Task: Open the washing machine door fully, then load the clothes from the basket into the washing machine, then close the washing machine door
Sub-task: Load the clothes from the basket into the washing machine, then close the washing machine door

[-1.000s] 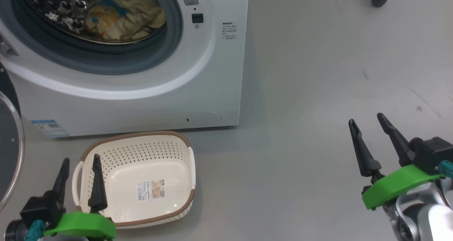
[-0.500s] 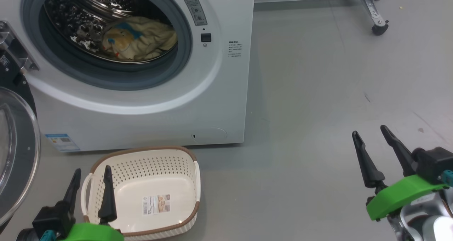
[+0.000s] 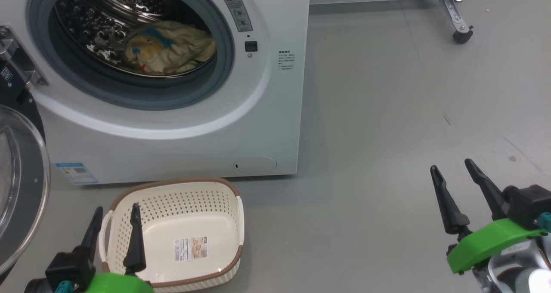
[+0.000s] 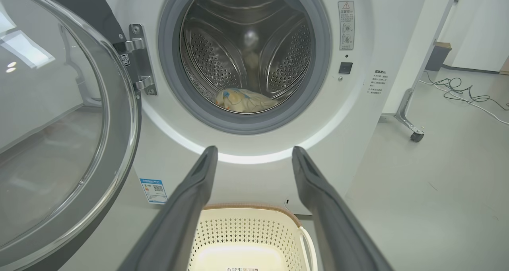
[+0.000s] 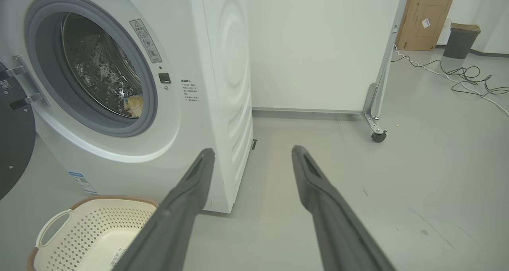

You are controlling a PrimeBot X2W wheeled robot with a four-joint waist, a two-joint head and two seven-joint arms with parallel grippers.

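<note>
The white washing machine (image 3: 172, 129) stands with its door (image 3: 21, 189) swung wide open to the left; the glass bowl of the door (image 4: 51, 116) fills the left of the left wrist view. Pale yellow clothes (image 3: 170, 47) with blue and orange print lie in the steel drum, also seen as clothes (image 4: 244, 100) low in the drum. The cream basket (image 3: 172, 189) sits on the floor in front of the machine, holding only its label. My left gripper (image 3: 117, 214) hovers open over the basket's left end. My right gripper (image 3: 453, 166) is open over bare floor, far right.
Grey floor (image 3: 387, 112) stretches to the right of the machine. A wheeled frame leg (image 3: 460, 30) stands at the back right. Cables (image 5: 469, 78), a cardboard box (image 5: 425, 18) and a dark bin (image 5: 459, 42) lie further back by the wall.
The head camera has tilted up, so the machine and basket sit lower in the picture. Both grippers have sunk slightly in the frame and stay open.
</note>
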